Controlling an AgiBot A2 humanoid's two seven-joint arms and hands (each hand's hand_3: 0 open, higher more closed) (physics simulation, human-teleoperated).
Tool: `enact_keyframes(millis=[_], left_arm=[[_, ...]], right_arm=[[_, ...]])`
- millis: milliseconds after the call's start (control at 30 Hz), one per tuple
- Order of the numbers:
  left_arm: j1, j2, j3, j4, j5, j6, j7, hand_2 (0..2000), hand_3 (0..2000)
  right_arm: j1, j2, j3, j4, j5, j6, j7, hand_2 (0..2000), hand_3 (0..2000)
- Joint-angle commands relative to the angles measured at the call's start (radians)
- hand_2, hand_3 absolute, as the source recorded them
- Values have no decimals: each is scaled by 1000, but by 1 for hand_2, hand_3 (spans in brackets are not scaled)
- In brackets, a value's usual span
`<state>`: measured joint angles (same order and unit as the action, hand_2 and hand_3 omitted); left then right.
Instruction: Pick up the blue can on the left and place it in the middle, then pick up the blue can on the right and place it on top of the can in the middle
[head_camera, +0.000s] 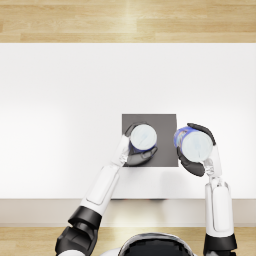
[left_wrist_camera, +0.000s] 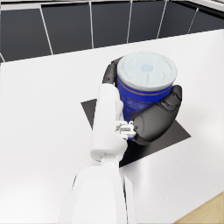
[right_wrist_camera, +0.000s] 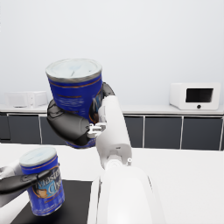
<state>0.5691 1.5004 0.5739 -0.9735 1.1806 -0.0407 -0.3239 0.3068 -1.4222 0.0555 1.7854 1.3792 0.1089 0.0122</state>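
The first blue metal can (head_camera: 143, 138) stands on the dark square mat (head_camera: 165, 125) mid-bench, the left hand (head_camera: 137, 156) clamped around it; the right hand (head_camera: 196, 161) grips the second blue can (head_camera: 195, 145) raised beside, stacking not yet done

I see two deep blue cans, the left can (left_wrist_camera: 144, 89) and the right can (right_wrist_camera: 76, 89), each with a pale whitish lid and a thin orange band under the rim; the left one carries white lettering. The mat (head_camera: 165, 125) is dark grey on my white desk (head_camera: 60, 100). Both hands, left hand (left_wrist_camera: 155, 118) and right hand (right_wrist_camera: 70, 124), are dark, on white arms.
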Motion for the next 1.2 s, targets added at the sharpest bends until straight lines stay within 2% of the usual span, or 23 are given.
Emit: enact_keyframes(millis=[33, 233, 267, 300, 367, 400, 533, 600, 633, 667, 700, 733, 767, 833, 900, 1000, 1200], left_arm=[[37, 30, 11, 90, 0, -1, -5, 2000, 1520], [21, 40, -15, 97, 0, -7, -23, 2000, 1520], [15, 39, -22, 81, 0, -7, -24, 639, 1193], [5, 37, -23, 66, 0, 4, -23, 0, 867], [-20, 27, -49, -13, 0, 19, -24, 0, 213], [-36, 22, -58, -54, 0, 22, -24, 0, 0], [-109, -15, -74, -288, -1, 35, -16, 0, 0], [-161, -46, -100, -467, -1, 38, 52, 0, 0], [-186, -62, -122, -551, -1, 39, 129, 0, 0], [-212, -77, -154, -626, -1, 39, 184, 0, 0], [-231, -88, -189, -685, -1, 40, 224, 0, 0], [-243, -90, -252, -744, -1, 40, 252, 0, 0], [-245, -87, -295, -778, -1, 40, 272, 0, 0], [-241, -79, -380, -828, -1, 40, 297, 0, 0], [-239, -74, -442, -847, -1, 41, 310, 0, 0], [-249, -73, -495, -846, -1, 41, 319, 0, 0], [-263, -68, -540, -853, -1, 41, 323, 0, 0]], right_arm=[[30, -7, 3, 31, 0, 1, 0, 2000, 1520], [110, -40, 72, 25, 0, 5, 1, 2000, 1520], [126, -48, 83, 17, 0, 6, 2, 2000, 1520], [140, -55, 94, 2, 0, 7, 2, 2000, 1520], [175, -74, 125, -29, 0, 9, 2, 2000, 1520], [188, -81, 137, -51, 0, 10, 2, 2000, 1520], [240, -110, 181, -122, 0, 14, 2, 2000, 1520], [270, -127, 206, -154, 0, 13, 2, 2000, 1520], [285, -135, 211, -165, 0, 14, 2, 2000, 1520], [296, -142, 217, -178, 0, 15, 2, 2000, 1520], [450, 153, 540, -191, 0, 15, 2, 2000, 1520], [339, -79, 304, -194, -1, 38, -23, 2000, 1520], [349, -80, 324, -194, 0, 4, -78, 2000, 1520], [357, -90, 343, -209, 0, -146, -183, 2000, 1520], [355, -95, 364, -220, 0, -218, -237, 2000, 1520], [343, -97, 383, -228, 0, -266, -273, 2000, 1520], [311, -94, 402, -282, 0, -268, -291, 2000, 1520]])
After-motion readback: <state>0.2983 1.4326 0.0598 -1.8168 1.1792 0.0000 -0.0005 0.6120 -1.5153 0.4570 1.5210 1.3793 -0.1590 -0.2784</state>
